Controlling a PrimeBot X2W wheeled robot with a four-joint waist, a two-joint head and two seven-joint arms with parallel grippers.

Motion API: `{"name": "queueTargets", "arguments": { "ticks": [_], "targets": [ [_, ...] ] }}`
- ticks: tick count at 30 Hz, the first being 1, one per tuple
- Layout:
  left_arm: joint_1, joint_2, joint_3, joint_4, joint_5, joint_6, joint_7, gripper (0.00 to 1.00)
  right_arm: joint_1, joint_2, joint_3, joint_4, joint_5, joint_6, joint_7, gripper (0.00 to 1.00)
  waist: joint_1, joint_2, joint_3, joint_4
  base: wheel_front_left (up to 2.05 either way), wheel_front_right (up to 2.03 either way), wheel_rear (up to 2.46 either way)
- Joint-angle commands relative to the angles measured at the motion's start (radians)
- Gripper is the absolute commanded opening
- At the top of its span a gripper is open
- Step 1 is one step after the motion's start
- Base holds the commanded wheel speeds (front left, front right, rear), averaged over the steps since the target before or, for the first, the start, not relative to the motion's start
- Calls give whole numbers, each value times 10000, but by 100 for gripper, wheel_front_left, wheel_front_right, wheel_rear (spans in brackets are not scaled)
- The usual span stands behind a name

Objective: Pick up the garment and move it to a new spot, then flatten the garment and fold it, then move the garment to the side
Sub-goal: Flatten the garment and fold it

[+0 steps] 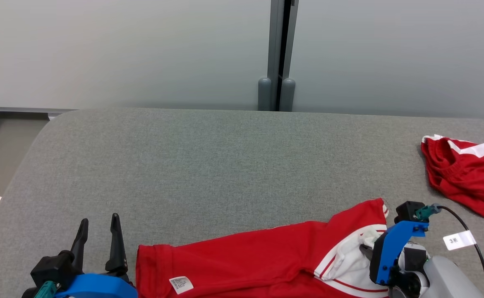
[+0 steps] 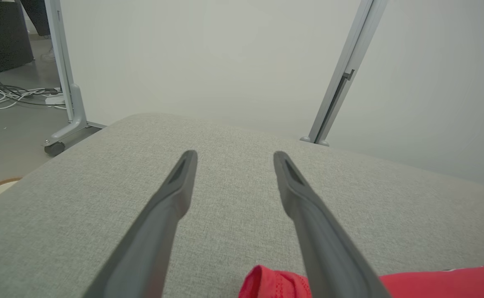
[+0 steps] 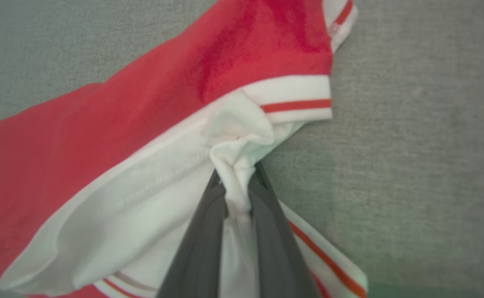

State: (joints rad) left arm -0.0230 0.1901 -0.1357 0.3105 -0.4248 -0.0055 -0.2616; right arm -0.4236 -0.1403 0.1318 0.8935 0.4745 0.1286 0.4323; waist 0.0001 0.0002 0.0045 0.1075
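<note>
1. Grey fabric-covered worktop spans the head view; pale partition wall stands behind it, with a grey post at its seam.
2. Red garment lies spread along the near edge of the worktop, right of centre, with a white, red-striped panel at its right end.
3. Second red garment, with white trim, sits crumpled at the far right of the worktop, well apart from the first.
4. Right gripper: fingers pressed together, pinching a bunched fold of the white panel. The cloth is gathered into creases at the fingertips.
5. Left gripper: fingers spread wide, holding nothing, over bare worktop just beside the garment's left hem.
6. Small white label lies on the red cloth near the left hem.
</note>
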Motion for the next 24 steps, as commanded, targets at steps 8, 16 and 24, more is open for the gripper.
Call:
{"name": "queueTargets", "arguments": {
  "ticks": [8, 16, 24],
  "targets": [
    [68, -87, 246, 45, 142, -108, -44, 100, -101, -1074, -573, -815, -475, 20, -959, 0, -1, -2, -121, -424, 0, 0, 0],
    [116, -164, 436, 128, 235, -236, -44, 100, 531, -1130, -1595, -2913, -1485, 23, -1179, 0, -1, -2, -229, -753, 0, 0, 0],
    [49, -80, 528, 234, 314, -354, -44, 100, 1992, 309, 113, -6951, -1204, 24, -77, 0, -1, -2, -268, -543, 0, 0, 0]
  ]
}}
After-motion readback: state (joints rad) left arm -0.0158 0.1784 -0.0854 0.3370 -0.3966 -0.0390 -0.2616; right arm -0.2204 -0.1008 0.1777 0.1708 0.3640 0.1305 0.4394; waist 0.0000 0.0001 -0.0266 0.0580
